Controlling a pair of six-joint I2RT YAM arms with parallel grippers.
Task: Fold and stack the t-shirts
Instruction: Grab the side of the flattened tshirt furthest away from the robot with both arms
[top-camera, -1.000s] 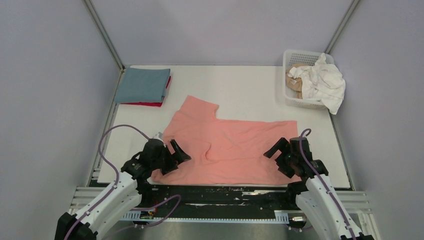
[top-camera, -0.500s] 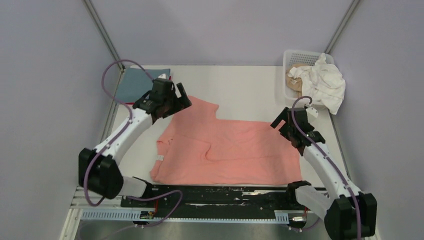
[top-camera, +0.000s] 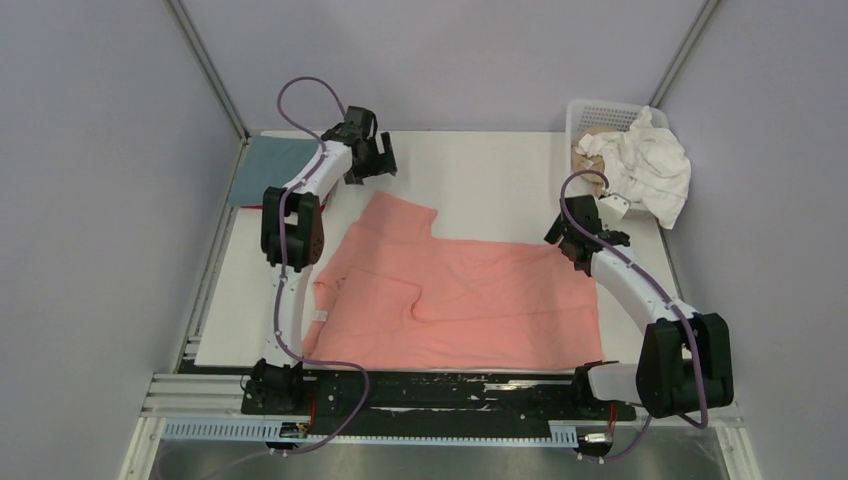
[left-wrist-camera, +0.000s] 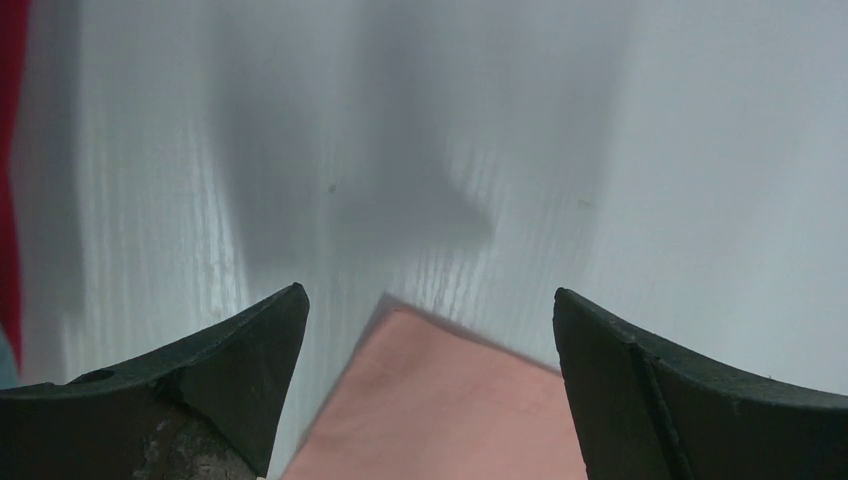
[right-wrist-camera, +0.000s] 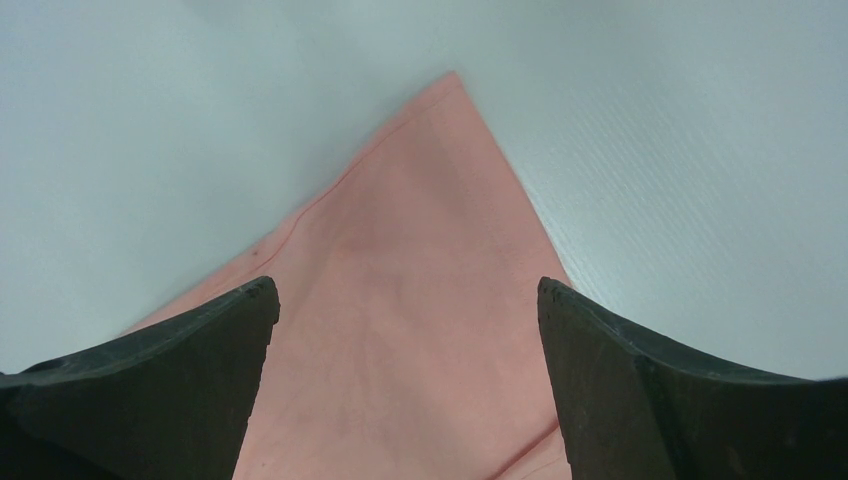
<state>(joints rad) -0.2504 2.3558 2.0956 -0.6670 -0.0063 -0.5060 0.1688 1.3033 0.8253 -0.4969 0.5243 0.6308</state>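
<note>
While both arms reach far out, left gripper (top-camera: 378, 160) gapes above pink t-shirt (top-camera: 470, 300) at 11 o'clock, right gripper (top-camera: 574, 244) spread wide over its 2 o'clock corner.

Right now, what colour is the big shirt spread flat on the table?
The soft cotton t-shirt is plain salmon pink, clearest in the top external view.

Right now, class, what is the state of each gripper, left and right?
Left gripper: open, holding nothing, over a corner of the salmon pink t-shirt.
Right gripper: open, holding nothing, over another corner of that shirt.
</note>
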